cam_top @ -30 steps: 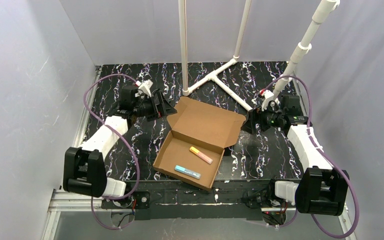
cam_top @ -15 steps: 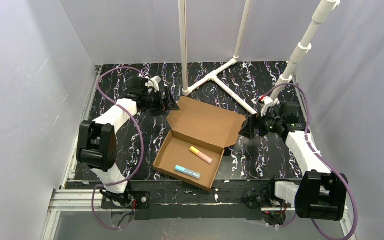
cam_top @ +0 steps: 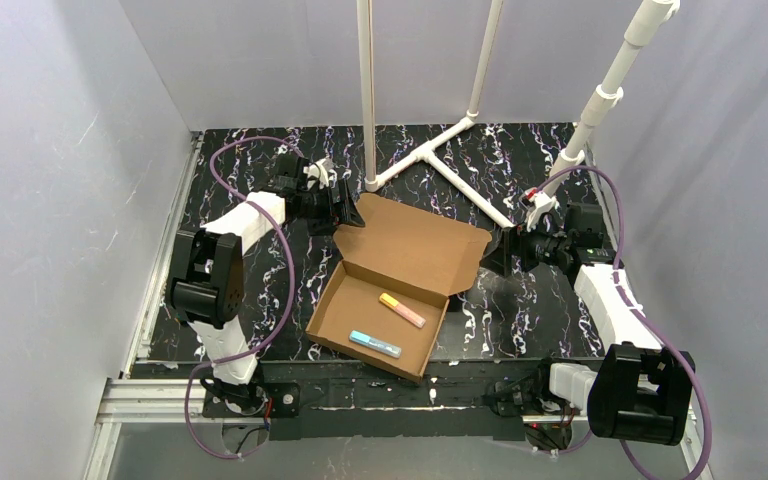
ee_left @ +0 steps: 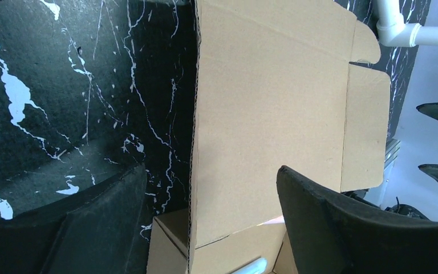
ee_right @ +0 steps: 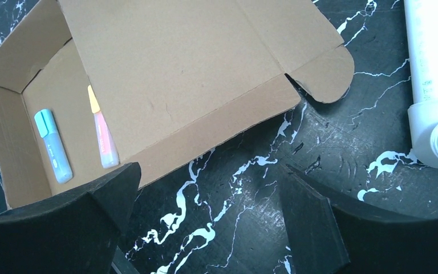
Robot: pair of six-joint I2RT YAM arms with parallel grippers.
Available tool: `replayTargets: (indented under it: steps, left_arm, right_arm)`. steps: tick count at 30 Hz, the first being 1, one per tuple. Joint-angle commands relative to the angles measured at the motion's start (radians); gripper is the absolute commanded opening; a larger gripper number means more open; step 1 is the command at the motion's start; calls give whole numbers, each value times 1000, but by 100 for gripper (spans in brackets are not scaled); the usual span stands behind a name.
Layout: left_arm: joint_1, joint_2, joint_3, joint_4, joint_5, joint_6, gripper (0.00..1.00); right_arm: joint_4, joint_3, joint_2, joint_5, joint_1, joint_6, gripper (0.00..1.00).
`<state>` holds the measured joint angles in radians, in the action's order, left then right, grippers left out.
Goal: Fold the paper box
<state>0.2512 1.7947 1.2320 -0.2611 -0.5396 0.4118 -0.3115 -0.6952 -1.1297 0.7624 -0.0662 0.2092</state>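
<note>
Paper box (cam_top: 358, 312) at centre of worktop (cam_top: 525, 310), lid (cam_top: 415, 240) open, standing up at a slant; blue marker (cam_top: 375, 344) and pink marker (cam_top: 402, 310) inside, their print unreadable. Left jaws open at lid's far-left corner; right jaws open beside lid's right edge.

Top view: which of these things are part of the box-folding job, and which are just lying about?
Job: paper box, left gripper, right gripper.
Lying about: blue marker and pink marker in the box tray, white pipe frame.
</note>
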Motion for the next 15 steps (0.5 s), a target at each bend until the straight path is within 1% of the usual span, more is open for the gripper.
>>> replayTargets:
  steps: [1,15]
  left_arm:
    - [3,-8,38,-13,-12,-20,81]
    - [6,-5,29,2,-40,-46,82]
  right_arm:
    - [27,3,-4,33,-8,9,98]
    - [-1,11,-12,106,-36,74,98]
